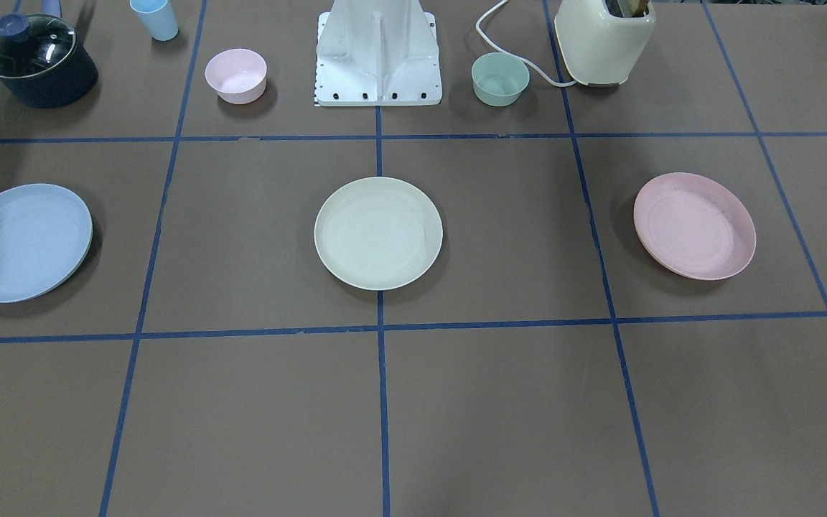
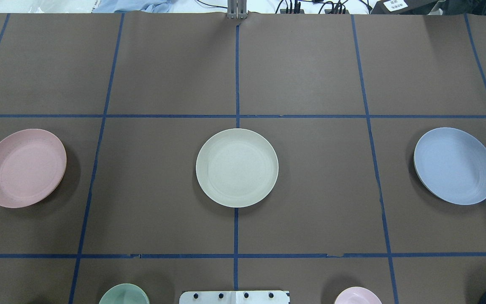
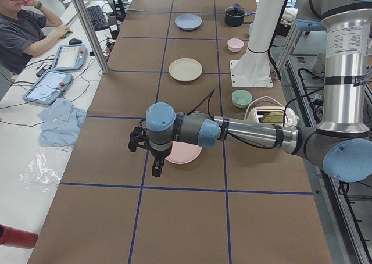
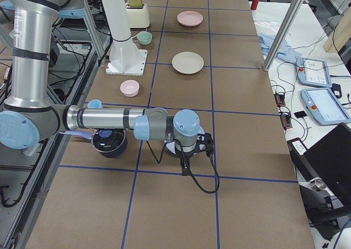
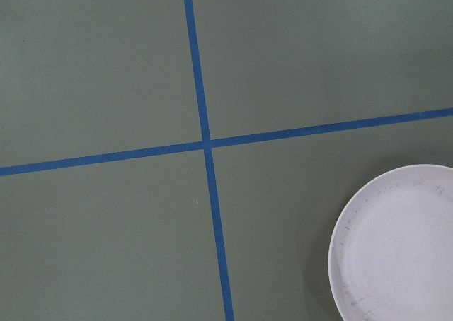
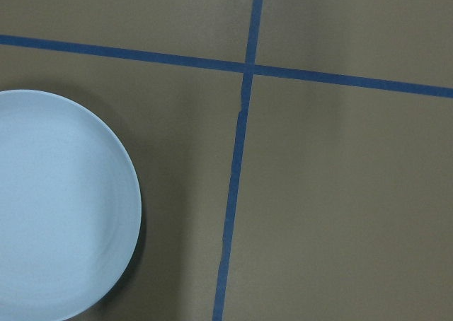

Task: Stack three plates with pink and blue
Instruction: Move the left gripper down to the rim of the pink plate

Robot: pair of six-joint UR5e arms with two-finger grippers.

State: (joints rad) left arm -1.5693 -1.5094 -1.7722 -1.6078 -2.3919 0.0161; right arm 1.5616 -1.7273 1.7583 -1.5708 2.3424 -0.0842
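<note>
Three plates lie apart in a row across the table's middle. The cream plate (image 1: 378, 233) (image 2: 237, 167) is in the centre. The pale pink plate (image 1: 694, 225) (image 2: 23, 167) lies on my left side, the light blue plate (image 1: 20, 241) (image 2: 454, 165) on my right. My left gripper (image 3: 154, 166) hovers above the table just beside the pink plate (image 3: 187, 154) (image 5: 400, 243). My right gripper (image 4: 185, 162) hovers beside the blue plate (image 6: 56, 208), which the arm mostly hides in the exterior right view. The grippers show only in the side views, so I cannot tell whether they are open or shut.
Near the robot base (image 1: 377, 57) stand a lidded dark pot (image 1: 36, 61), a light blue cup (image 1: 155, 18), a small pink bowl (image 1: 235, 75), a mint-green bowl (image 1: 500, 78) and a cream toaster (image 1: 604, 39). An operator (image 3: 23, 31) sits across the table.
</note>
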